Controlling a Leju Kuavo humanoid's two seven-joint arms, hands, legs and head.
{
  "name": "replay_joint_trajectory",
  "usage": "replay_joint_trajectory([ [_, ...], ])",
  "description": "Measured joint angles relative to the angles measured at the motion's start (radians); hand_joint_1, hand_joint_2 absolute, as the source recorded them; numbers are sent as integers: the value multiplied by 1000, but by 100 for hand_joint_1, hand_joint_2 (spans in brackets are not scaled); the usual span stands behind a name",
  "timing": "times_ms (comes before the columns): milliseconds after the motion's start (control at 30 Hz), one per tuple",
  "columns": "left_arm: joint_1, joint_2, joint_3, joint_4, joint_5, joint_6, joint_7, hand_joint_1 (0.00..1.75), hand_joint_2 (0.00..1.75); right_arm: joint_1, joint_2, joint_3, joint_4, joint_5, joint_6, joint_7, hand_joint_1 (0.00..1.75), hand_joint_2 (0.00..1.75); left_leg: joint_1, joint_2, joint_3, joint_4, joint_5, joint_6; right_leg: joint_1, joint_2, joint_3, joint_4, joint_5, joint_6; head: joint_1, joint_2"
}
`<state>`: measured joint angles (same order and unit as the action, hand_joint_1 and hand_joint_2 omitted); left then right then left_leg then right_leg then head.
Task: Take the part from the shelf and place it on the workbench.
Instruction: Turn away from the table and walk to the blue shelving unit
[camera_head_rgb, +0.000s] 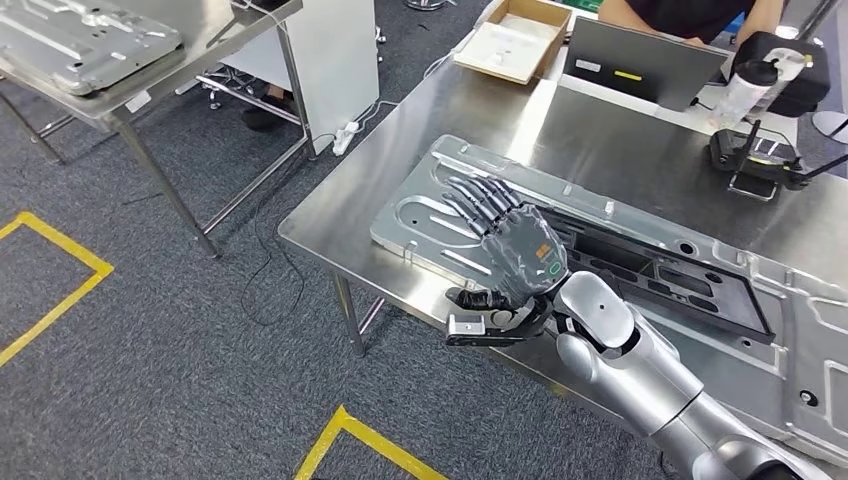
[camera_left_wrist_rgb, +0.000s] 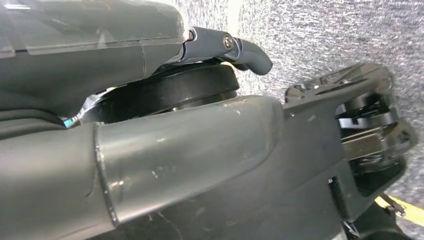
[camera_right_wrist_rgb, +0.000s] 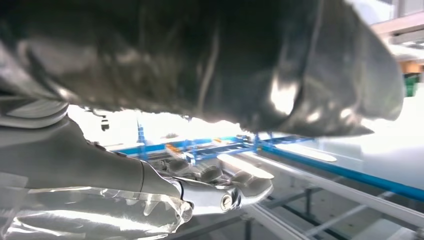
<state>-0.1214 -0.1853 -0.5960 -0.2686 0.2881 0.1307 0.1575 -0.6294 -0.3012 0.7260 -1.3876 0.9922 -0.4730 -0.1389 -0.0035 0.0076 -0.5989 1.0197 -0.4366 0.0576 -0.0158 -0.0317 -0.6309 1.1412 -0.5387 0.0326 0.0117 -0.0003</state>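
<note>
The part (camera_head_rgb: 430, 215), a large stamped metal panel with a black inset frame, lies flat on the steel workbench (camera_head_rgb: 600, 150) along its near edge. My right hand (camera_head_rgb: 505, 245) reaches in from the lower right. It is over the panel's left end with the fingers (camera_head_rgb: 475, 195) straight and spread, and the thumb hangs off the bench's front edge. In the right wrist view the fingers (camera_right_wrist_rgb: 220, 182) stand a little off the dark, blurred surface of my own plastic-wrapped hand, with nothing in them. My left hand (camera_left_wrist_rgb: 165, 160) hangs over the carpet and holds nothing.
A second steel table (camera_head_rgb: 130, 95) at the upper left carries a similar panel (camera_head_rgb: 80, 40). On the workbench's far side are a cardboard box (camera_head_rgb: 510, 40), a laptop (camera_head_rgb: 640, 60), a bottle (camera_head_rgb: 750, 85) and a black device (camera_head_rgb: 755, 155), with a person (camera_head_rgb: 690, 12) behind. Yellow tape (camera_head_rgb: 60, 270) marks the carpet.
</note>
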Motion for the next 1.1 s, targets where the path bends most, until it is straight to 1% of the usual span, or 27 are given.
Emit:
replay_joint_trajectory([
  [67, 0, -3, 0, 0, 1, 6, -2, 0, 0, 2, -7, 2, 1, 0, 1, 4, 0, 0, -1, -23, -3, 0, 2, 5, 0, 25, -63, 129, -55, 1, 0, 0],
  [100, 1, -4, 0, 0, 1, 7, -3, 0, 0, 3, -9, 4, 2, 0, 1, 5, 0, 0, -2, -36, -3, 1, 3, 5, 1, 28, -83, 165, -60, 0, 0, 0],
  [133, 1, -5, 0, 0, 1, 8, -4, 0, 0, 4, -10, 6, 2, 0, 2, 6, 0, 0, -3, -49, -3, 2, 3, 6, 1, 30, -86, 163, -44, -2, 0, 0],
  [167, 1, -6, 0, 0, 1, 8, -4, 0, 0, 4, -10, 7, 2, 0, 2, 6, 0, 0, -3, -63, -2, 2, 4, 6, 2, 33, -69, 123, -10, -6, 0, 0],
  [200, 1, -7, 0, 0, 1, 8, -5, 0, 0, 3, -10, 8, 2, 0, 3, 7, 0, 0, -3, -75, -1, 3, 4, 5, 2, 46, -38, 54, 32, -10, 0, 0],
  [267, 0, -10, 0, 0, 1, 7, -5, 0, 0, 1, -12, 9, 2, 0, 3, 8, 0, 0, -2, -98, -5, 6, 5, 0, 0, 95, 15, -67, 82, -19, 0, 0],
  [300, -1, -12, 0, 0, 1, 6, -5, 0, 0, 1, -14, 9, 2, 0, 3, 9, 0, 0, 1, -109, -10, 6, 7, -6, 1, 113, 27, -98, 89, -22, 0, 0],
  [333, -2, -12, -1, 0, 1, 6, -5, 0, 0, 0, -15, 9, 2, 0, 3, 9, 0, 0, 3, -120, -15, 6, 9, -13, 2, 118, 29, -107, 86, -24, 0, 0],
  [367, -2, -12, -1, 0, 1, 6, -5, 0, 0, -1, -16, 10, 2, 1, 3, 9, 0, 0, 6, -133, -18, 4, 12, -21, 3, 107, 31, -113, 88, -26, 0, 0],
  [400, -2, -11, -1, 0, 1, 6, -5, 0, 0, -1, -16, 10, 1, 1, 3, 9, 0, 0, 6, -135, -19, 5, 11, -27, 2, 94, 35, -119, 89, -29, 0, 0],
  [433, -2, -10, -1, 0, 1, 6, -5, 0, 0, -2, -16, 10, 1, 2, 3, 9, 0, 0, 3, -122, -23, 14, 3, -33, -1, 81, 42, -126, 91, -34, -1, 0],
  [467, -3, -9, -1, 0, 1, 6, -4, 0, 0, -3, -16, 10, 0, 2, 3, 9, 0, 0, 0, -98, -35, 44, -15, -38, -4, 66, 48, -133, 93, -39, -3, 0],
  [533, -4, -6, -1, 1, 0, 5, -3, 0, 0, -3, -17, 11, 0, 3, 4, 10, 0, 0, -2, -43, -89, 158, -74, -47, -5, 37, 55, -139, 93, -46, -6, 0],
  [567, -4, -4, -1, 1, 0, 6, -2, 0, 0, -2, -17, 11, 1, 3, 4, 11, 0, 0, 0, -30, -121, 222, -100, -50, -4, 21, 55, -138, 92, -48, -6, 0],
  [600, -4, -2, -1, 1, -1, 6, -2, 0, 0, -2, -17, 11, 1, 3, 4, 11, 0, 0, 2, -25, -142, 264, -110, -54, -4, 7, 54, -136, 90, -48, -6, 0],
  [633, -3, 0, -1, 2, -1, 6, -2, 0, 0, -1, -17, 12, 1, 3, 4, 12, 0, 0, 4, -22, -145, 270, -102, -56, -4, -6, 54, -134, 88, -46, -6, 0],
  [667, -2, 1, -1, 3, -2, 6, -2, 0, 0, -1, -17, 13, 1, 3, 4, 12, 0, 0, 7, -17, -126, 234, -76, -58, -4, -18, 55, -132, 85, -44, -6, 0],
  [700, 0, 2, -1, 4, -2, 6, -1, 0, 0, -2, -17, 13, 1, 3, 4, 12, 0, 0, 8, -5, -90, 166, -42, -59, -5, -29, 56, -128, 82, -41, -6, 0],
  [767, 3, 2, -1, 5, -2, 5, 1, 0, 0, -3, -18, 14, 1, 3, 4, 12, 0, 0, 4, 27, -26, 43, -2, -51, -2, -49, 56, -120, 73, -32, -6, 0],
  [800, 5, 2, -1, 6, -2, 5, 1, 0, 0, -3, -18, 14, 0, 3, 4, 12, 0, 0, 1, 34, -12, 14, 3, -45, 0, -57, 56, -117, 71, -27, -6, 0],
  [833, 5, 2, -1, 6, -2, 5, 0, 0, 0, -4, -18, 14, 0, 3, 4, 12, 0, 0, -3, 32, -12, 8, -1, -38, 2, -65, 56, -117, 70, -21, -5, 0],
  [900, 5, 1, -2, 6, -2, 5, 0, 0, 0, -4, -18, 14, 0, 3, 4, 12, 0, 0, -2, 11, -13, 2, 5, -24, 2, -77, 60, -118, 67, -10, -5, 0],
  [933, 5, 0, -2, 6, -2, 4, -1, 0, 0, -5, -18, 14, 0, 3, 4, 12, 0, 0, 0, 1, -11, -2, 8, -18, 0, -68, 59, -112, 59, -5, -5, 0],
  [967, 4, -1, -2, 6, -2, 4, -1, 0, 0, -5, -18, 14, 0, 3, 4, 12, 0, 0, 3, -7, -9, -6, 12, -12, -3, -49, 51, -89, 40, -1, -5, 0],
  [1033, 2, -2, -3, 6, -2, 3, -1, 0, 0, -5, -19, 14, 0, 3, 4, 12, 0, 0, 5, -23, -9, -10, 16, -5, -6, 4, 3, 19, -22, 4, -4, 0],
  [1067, 2, -3, -3, 6, -3, 1, -1, 0, 0, -3, -19, 14, 1, 3, 4, 12, 0, 0, 4, -32, -10, -9, 17, -3, -6, 19, -32, 89, -52, 4, -4, 0],
  [1100, 2, -3, -4, 6, -3, -2, -1, 0, 0, -1, -20, 14, 2, 3, 4, 12, 0, 0, 2, -43, -11, -8, 17, -2, -6, 26, -60, 144, -68, 4, -4, 0],
])
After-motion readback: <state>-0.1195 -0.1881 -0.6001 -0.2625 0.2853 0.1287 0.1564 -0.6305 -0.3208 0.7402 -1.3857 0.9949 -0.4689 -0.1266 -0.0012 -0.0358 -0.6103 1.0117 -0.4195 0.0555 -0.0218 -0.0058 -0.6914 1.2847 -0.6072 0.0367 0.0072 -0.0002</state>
